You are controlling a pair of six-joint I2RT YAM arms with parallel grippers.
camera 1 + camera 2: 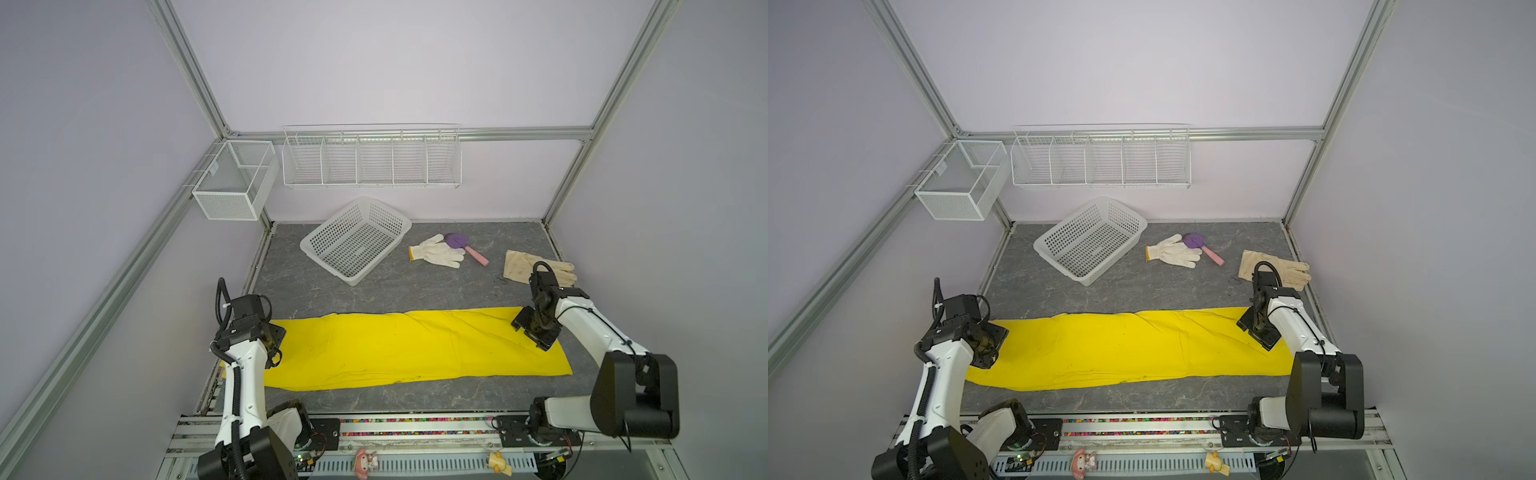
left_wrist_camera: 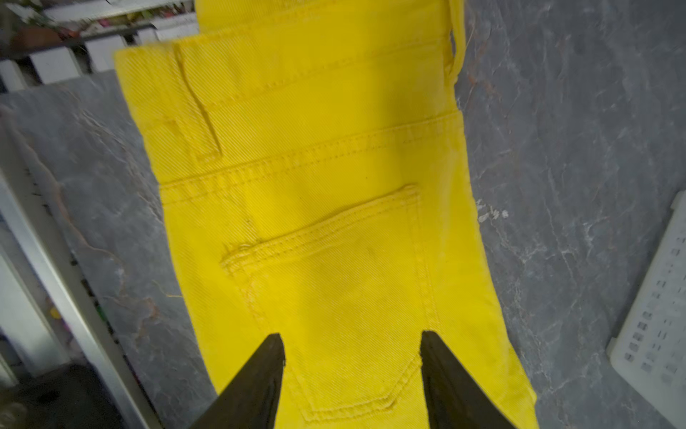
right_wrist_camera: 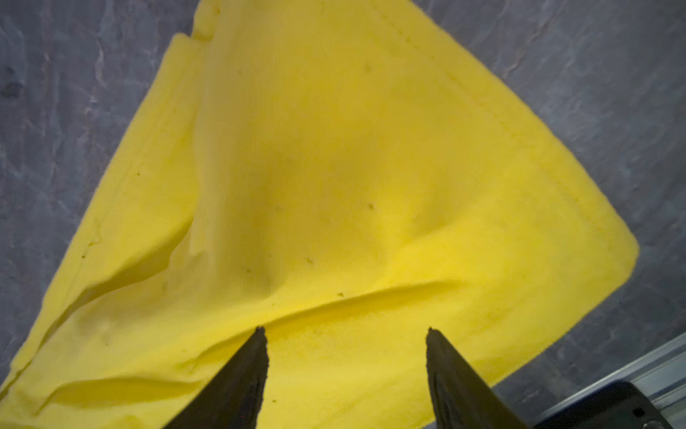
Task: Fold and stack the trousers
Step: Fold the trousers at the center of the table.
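Observation:
The bright-yellow trousers [image 1: 415,349] [image 1: 1129,349] lie flat in a long strip across the front of the grey table, legs laid one on the other. My left gripper [image 1: 276,340] [image 1: 990,343] hovers over the waist end. In the left wrist view its open jaws [image 2: 352,338] frame the back pocket of the trousers [image 2: 315,185], with nothing between them. My right gripper [image 1: 534,332] [image 1: 1258,332] is over the leg-hem end. In the right wrist view its fingers [image 3: 345,330] stand apart above the wrinkled cloth of the trousers [image 3: 334,185], holding nothing.
A white perforated basket [image 1: 305,249] [image 2: 653,334] sits tilted behind the trousers. To its right lie a white knit glove [image 1: 436,251], a purple and pink brush [image 1: 461,243] and a cream glove [image 1: 523,266]. A wire rack [image 1: 370,158] and a mesh box [image 1: 232,183] hang on the walls.

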